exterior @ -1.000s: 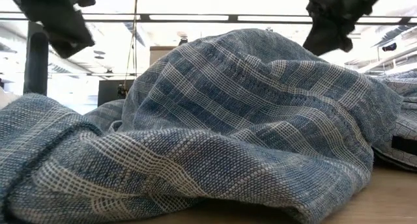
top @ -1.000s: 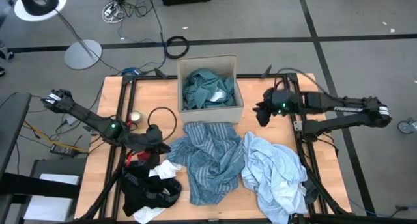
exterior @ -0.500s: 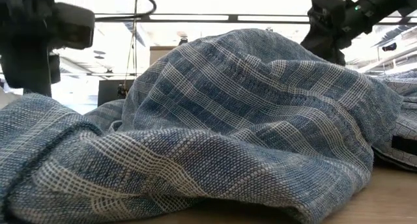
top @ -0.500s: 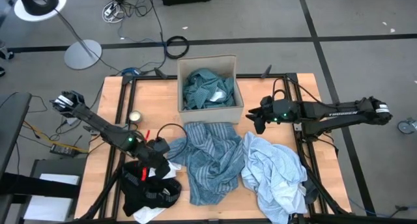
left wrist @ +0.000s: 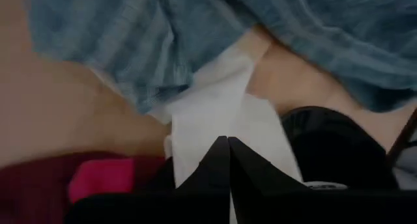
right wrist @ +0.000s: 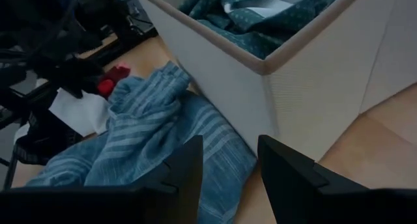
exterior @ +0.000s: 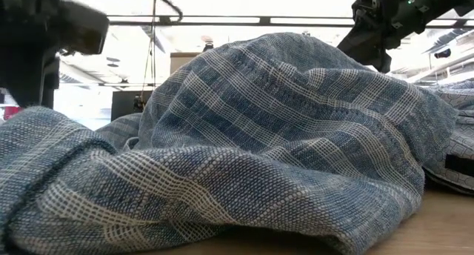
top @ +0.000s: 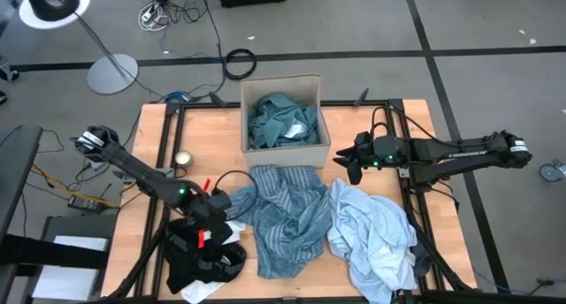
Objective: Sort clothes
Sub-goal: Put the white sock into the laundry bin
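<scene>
Even, bright overhead light falls on the tabletop [top: 150, 154], with soft, short shadows. The low view is backlit by glaring ceiling panels, silhouetting both arms. The left wrist view is motion-blurred; its white sock [left wrist: 215, 116] looks smeared.

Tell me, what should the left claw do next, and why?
Probably open a little and settle onto the white sock. The left claw hangs over the small pile beside the blue striped shirt, its fingers shut, holding nothing. The red sock lies close by, so it should aim with care.
</scene>
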You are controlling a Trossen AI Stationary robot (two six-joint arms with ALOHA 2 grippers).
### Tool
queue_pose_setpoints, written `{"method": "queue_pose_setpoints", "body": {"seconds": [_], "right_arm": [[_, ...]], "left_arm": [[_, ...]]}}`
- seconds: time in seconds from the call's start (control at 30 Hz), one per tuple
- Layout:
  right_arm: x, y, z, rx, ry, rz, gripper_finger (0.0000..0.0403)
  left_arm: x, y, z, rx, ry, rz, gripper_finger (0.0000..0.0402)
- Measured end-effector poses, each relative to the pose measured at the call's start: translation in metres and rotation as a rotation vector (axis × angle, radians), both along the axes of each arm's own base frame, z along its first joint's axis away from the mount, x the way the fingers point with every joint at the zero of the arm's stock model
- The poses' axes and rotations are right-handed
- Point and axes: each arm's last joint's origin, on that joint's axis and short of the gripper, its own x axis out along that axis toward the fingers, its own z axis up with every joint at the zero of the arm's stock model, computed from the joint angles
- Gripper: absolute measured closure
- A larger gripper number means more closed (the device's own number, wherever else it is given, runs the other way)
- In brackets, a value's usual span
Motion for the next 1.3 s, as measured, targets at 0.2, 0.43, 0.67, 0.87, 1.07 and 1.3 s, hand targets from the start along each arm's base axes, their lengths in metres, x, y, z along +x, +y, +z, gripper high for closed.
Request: {"method": "queue_pose_setpoints", "body": {"seconds": [0.2,0.43,0.67,0.87,1.07,1.3], "right_arm": [[0.000,0.000,0.000,-0.007,0.001,0.003,0.0254],[0.000,0.000,0.000,-0.011,0.000,0.006,0.0254],[0.000,0.000,0.000,-0.015,0.002,0.008,0.0254],[0.000,0.000,0.000,-0.016,0.005,0.008,0.0254],[0.000,0.000,0.000,-0.016,0.005,0.008,0.0254],[0.000,0.000,0.000,-0.016,0.005,0.008,0.0254]], "left_arm": [[0.004,0.002,0.028,0.133,-0.029,-0.001,0.0400],[0.013,-0.002,0.030,0.096,-0.100,0.015,0.0370],[0.012,-0.001,0.015,0.121,-0.038,0.061,0.0294],[0.013,-0.002,-0.006,0.133,0.027,0.047,0.0264],[0.015,-0.003,-0.024,0.168,0.092,0.042,0.0269],[0.018,-0.009,-0.035,0.076,0.175,-0.001,0.0330]]}}
